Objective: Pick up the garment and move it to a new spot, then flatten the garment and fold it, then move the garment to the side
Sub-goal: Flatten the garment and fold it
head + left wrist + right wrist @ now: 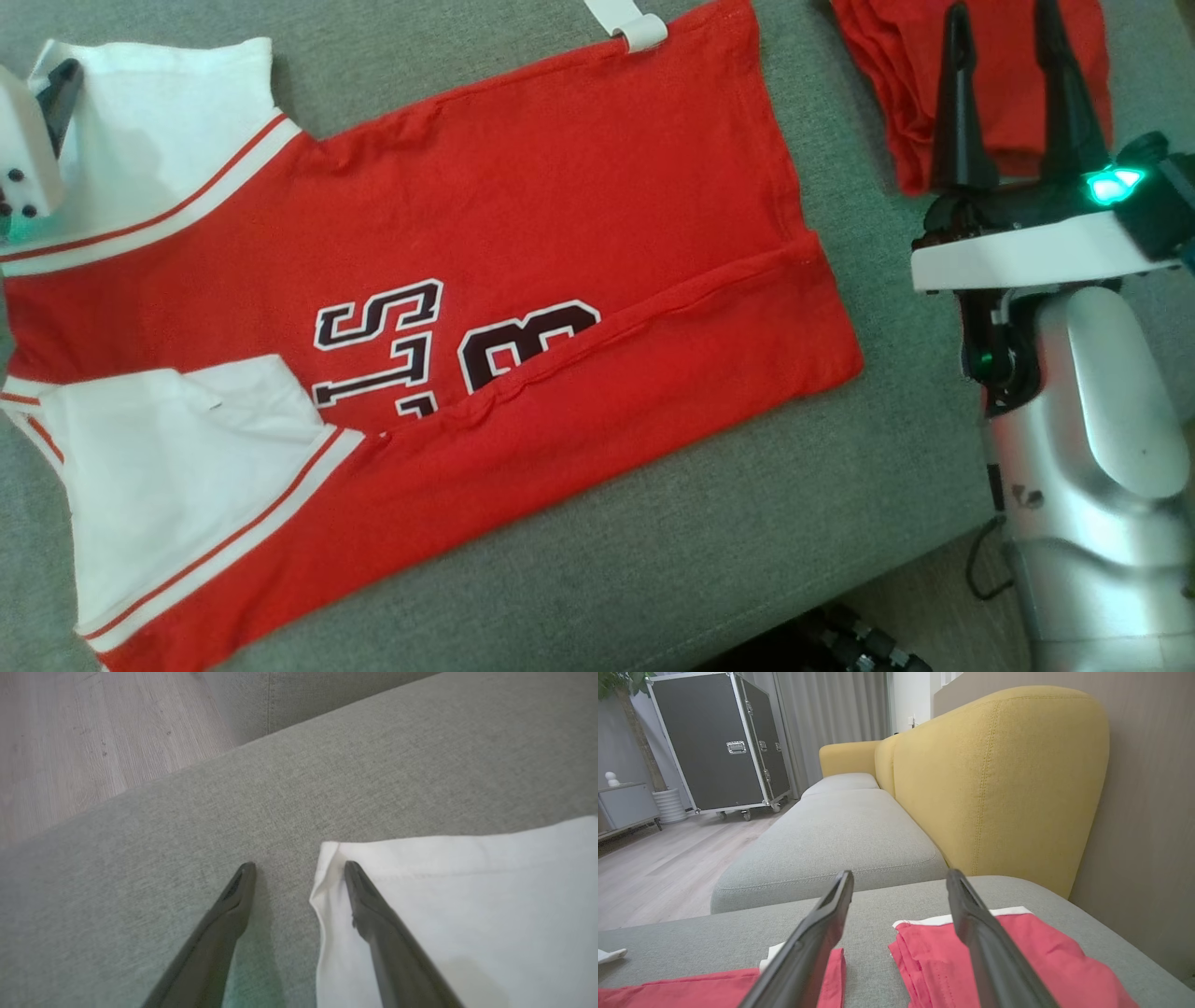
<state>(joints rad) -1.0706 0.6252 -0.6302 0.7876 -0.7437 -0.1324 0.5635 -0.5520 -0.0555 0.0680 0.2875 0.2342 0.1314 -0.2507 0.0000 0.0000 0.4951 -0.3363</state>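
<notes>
Garment [560, 215]: red jersey with white sleeves, lying flat on the grey sofa seat [653, 560]. It runs along the seat, collar end at the left and hem end toward the right.
- The long side nearest the seat's front edge is folded in over the chest. The fold covers the lower part of the dark lettering [392, 345].
- One white sleeve [159, 131] lies at the far-left corner of the garment. The other [177, 467] lies folded onto the front at the near-left.
- A small white strip [639, 28] sits at the garment's far edge. Can't tell what it is.

Left gripper [299, 865]: fingers spread, holding nothing. It is at the outer corner of the far-left sleeve [467, 905]. One finger is over the sleeve hem, the other over bare seat fabric. Can't tell if the tips touch the cloth.

Right gripper [1004, 9]: fingers spread, empty. It is off the hem end of the garment, near the seat's right end. In the head view its fingers overlap a second red cloth [887, 75], folded and lying apart from the jersey toward the far-right corner. The right wrist view puts that cloth [1017, 952] under and beyond the fingers.

Surroundings: yellow backrest [994, 779] behind the seat, wood floor [70, 742] off the left end, black wheeled case [719, 742] across the room.
</notes>
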